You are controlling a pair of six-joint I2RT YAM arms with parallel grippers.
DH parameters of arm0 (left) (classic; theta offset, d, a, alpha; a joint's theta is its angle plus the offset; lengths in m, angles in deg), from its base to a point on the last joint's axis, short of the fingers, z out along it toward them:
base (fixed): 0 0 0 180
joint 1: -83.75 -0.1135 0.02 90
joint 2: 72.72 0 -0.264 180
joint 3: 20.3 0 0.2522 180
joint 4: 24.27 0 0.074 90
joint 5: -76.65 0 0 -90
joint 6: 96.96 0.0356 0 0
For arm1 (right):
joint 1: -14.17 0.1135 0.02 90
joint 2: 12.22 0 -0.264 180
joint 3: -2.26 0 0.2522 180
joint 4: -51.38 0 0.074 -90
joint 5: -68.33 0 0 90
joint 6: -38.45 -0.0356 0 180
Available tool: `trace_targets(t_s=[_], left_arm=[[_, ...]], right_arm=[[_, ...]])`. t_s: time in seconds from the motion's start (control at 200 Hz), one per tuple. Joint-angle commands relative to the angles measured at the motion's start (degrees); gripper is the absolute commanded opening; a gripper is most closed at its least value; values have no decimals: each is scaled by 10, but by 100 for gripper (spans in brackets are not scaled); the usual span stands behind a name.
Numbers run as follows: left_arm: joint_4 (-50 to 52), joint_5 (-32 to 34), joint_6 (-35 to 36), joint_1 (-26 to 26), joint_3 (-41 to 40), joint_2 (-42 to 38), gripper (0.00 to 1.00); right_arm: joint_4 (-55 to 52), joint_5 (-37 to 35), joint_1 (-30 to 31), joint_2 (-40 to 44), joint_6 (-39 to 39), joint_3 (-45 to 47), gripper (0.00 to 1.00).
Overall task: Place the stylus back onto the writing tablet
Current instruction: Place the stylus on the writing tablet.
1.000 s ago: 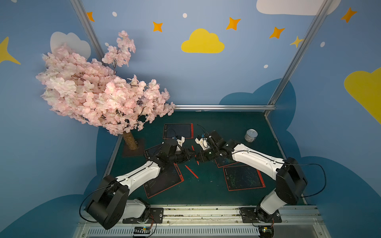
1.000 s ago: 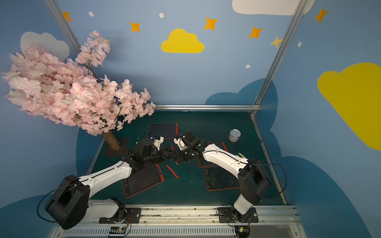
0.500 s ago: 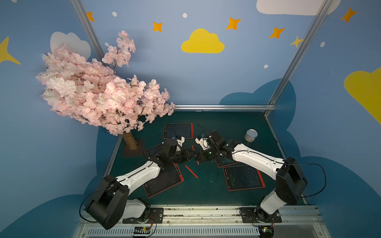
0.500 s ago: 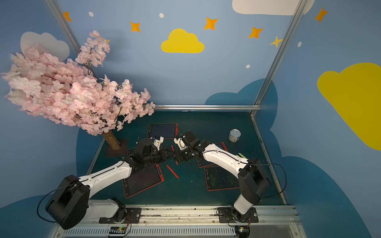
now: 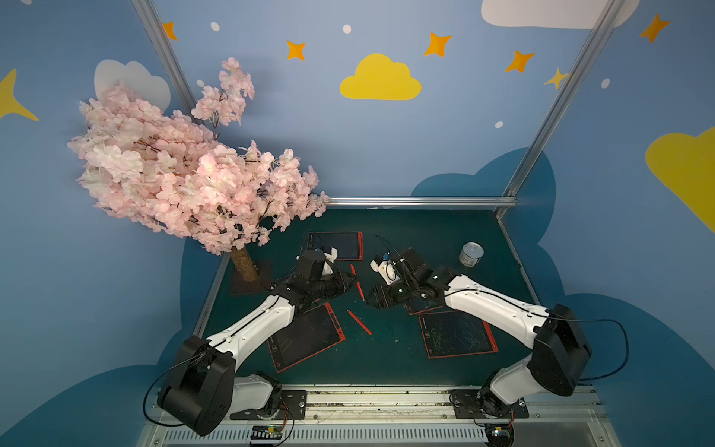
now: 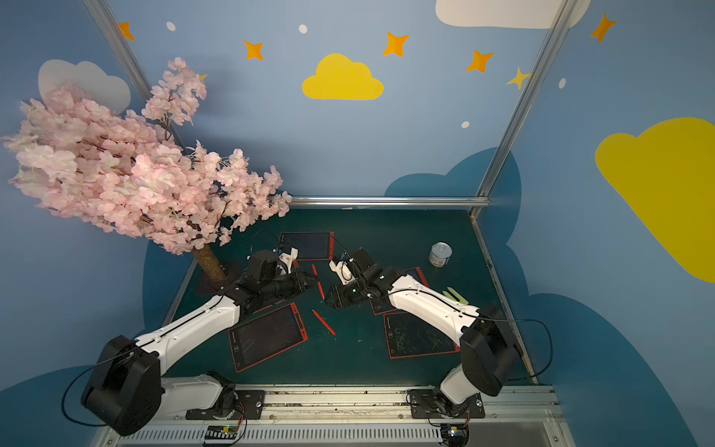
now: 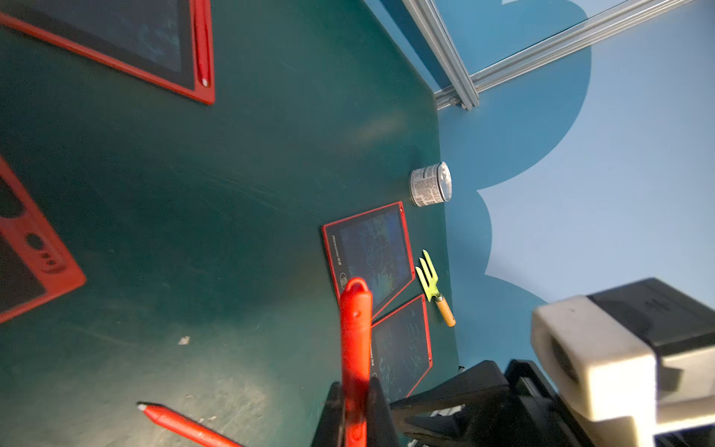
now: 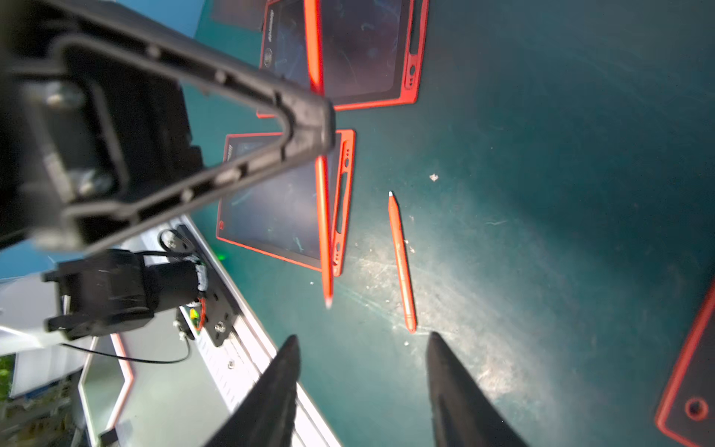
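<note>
My left gripper [image 7: 356, 391] is shut on a red stylus [image 7: 355, 340], holding it near its middle above the green table; in both top views this stylus [image 5: 360, 291] hangs between the two grippers. My right gripper [image 8: 362, 338] is open and empty, just off the stylus's white tip [image 8: 328, 303]. A second red stylus [image 5: 360, 322] lies loose on the table. Several red-framed writing tablets lie around: one near left [image 5: 309, 336], one near right [image 5: 458, 334], one at the back [image 5: 336, 245] with a stylus docked in it [image 7: 202, 42].
A small tin can [image 5: 471, 254] stands at the back right. A green garden fork [image 6: 456, 296] lies by the right edge. The pink blossom tree [image 5: 193, 174] overhangs the back left corner. Another tablet [image 5: 421, 305] lies partly under my right arm.
My right gripper has opened and let go of the stylus. The left gripper has closed fully on it and now holds it alone. Both arms have drawn apart.
</note>
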Motion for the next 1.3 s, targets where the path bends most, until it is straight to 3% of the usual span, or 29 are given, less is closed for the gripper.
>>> trace_targets(t_s=[0.0, 0.145, 0.245, 0.426, 0.781, 1.046, 1.292], left_arm=[[89, 32, 48, -13, 33, -11, 7], [157, 93, 59, -32, 66, -7, 7], [196, 126, 64, -39, 91, 1, 7], [232, 156, 65, -51, 133, 34, 7], [255, 201, 63, -60, 196, 112, 8], [257, 211, 50, -67, 244, 189, 7], [276, 205, 22, -70, 296, 266, 7]], right_arm=[[-16, -31, 2, 47, 30, 14, 67], [-9, -55, 1, 123, 61, 44, 86], [16, -83, 1, 181, 61, 77, 93], [83, -137, 1, 309, 110, 158, 96], [25, -202, -7, 485, 147, 189, 98], [-44, -239, -8, 509, 140, 173, 98], [-25, -185, -8, 510, 149, 184, 98]])
